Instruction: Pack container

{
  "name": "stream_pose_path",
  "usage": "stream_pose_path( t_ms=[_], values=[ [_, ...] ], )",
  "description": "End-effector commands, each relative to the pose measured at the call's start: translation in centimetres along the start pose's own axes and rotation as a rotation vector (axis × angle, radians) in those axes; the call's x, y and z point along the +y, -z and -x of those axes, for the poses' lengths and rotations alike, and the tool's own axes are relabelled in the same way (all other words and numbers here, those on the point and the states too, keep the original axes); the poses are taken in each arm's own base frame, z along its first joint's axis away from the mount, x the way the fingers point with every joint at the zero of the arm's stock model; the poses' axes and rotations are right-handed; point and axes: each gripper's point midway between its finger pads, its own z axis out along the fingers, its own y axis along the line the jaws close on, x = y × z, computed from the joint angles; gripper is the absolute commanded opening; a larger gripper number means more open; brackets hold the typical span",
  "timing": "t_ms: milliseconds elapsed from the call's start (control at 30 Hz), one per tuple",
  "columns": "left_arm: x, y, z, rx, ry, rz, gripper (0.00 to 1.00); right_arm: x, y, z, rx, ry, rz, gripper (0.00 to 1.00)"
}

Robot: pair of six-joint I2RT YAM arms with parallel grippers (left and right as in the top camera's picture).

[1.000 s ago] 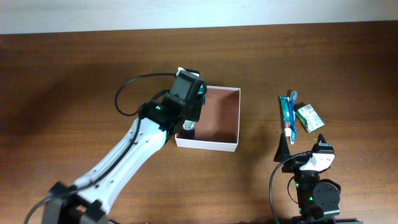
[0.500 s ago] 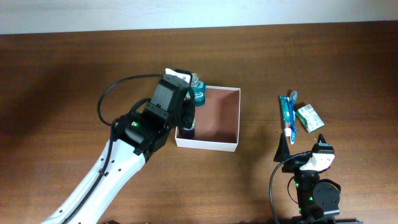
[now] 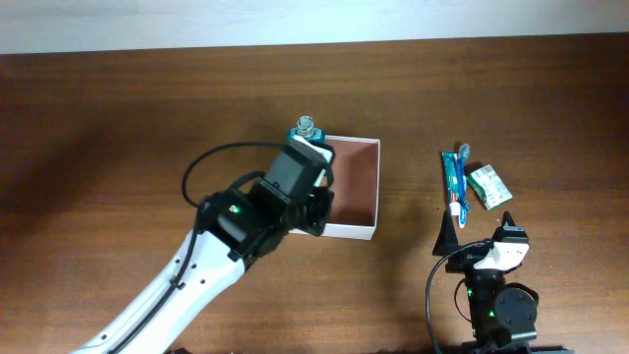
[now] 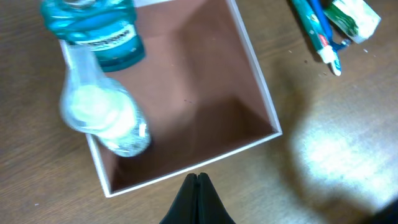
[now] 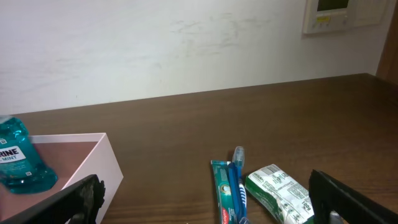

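Note:
The container (image 3: 366, 187) (image 4: 255, 84) (image 5: 82, 163) is a shallow white box with a reddish-brown inside, at mid-table. A blue mouthwash bottle (image 3: 309, 128) (image 4: 99, 31) (image 5: 18, 155) stands at its far left corner. A small clear bottle with white contents (image 4: 104, 119) sits inside against the left wall. My left gripper (image 3: 320, 218) (image 4: 198, 177) is shut on nothing, its tips just outside the box's near wall. My right gripper (image 3: 479, 231) (image 5: 205, 186) stands open and empty at the right front, short of the toiletries.
A toothpaste tube with a blue toothbrush on it (image 3: 453, 182) (image 5: 231, 190) (image 4: 317, 31) lies right of the box. A green-and-white packet (image 3: 488, 186) (image 5: 278, 194) (image 4: 354, 14) lies just to their right. A wall with a thermostat (image 5: 333, 12) rises behind the table.
My left gripper has closed to empty and its arm has swung over the box's near-left part, uncovering the mouthwash bottle. The right arm has not moved.

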Motion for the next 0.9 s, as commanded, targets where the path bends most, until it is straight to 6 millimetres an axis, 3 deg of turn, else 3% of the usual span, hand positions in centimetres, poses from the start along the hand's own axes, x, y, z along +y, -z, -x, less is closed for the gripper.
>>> stream_pose_path(
  t_ms=[0, 267, 433, 633, 867],
  values=[
    [-0.7, 0.5, 0.1, -0.024, -0.013, 0.015, 0.01, -0.1, 0.0, -0.2, 0.002, 0.0, -0.004, 0.98],
    [-2.3, -1.1, -0.9, 0.003, -0.087, 0.053, 0.0, -0.1, 0.0, -0.2, 0.002, 0.0, -0.004, 0.98],
    [-3.2, -3.7, -2.0, 0.063, -0.169, 0.062, 0.0, -0.1, 0.0, -0.2, 0.002, 0.0, -0.003, 0.98],
    [-3.0, -6.2, -3.2, 0.135, -0.313, 0.078, 0.0, -0.1, 0.0, -0.2, 0.002, 0.0, -0.004, 0.98],
    [-2.3, -6.5, -3.0, 0.136, -0.429, 0.118, 0.01, -0.1, 0.0, -0.2, 0.002, 0.0, -0.004, 0.98]
  ],
)
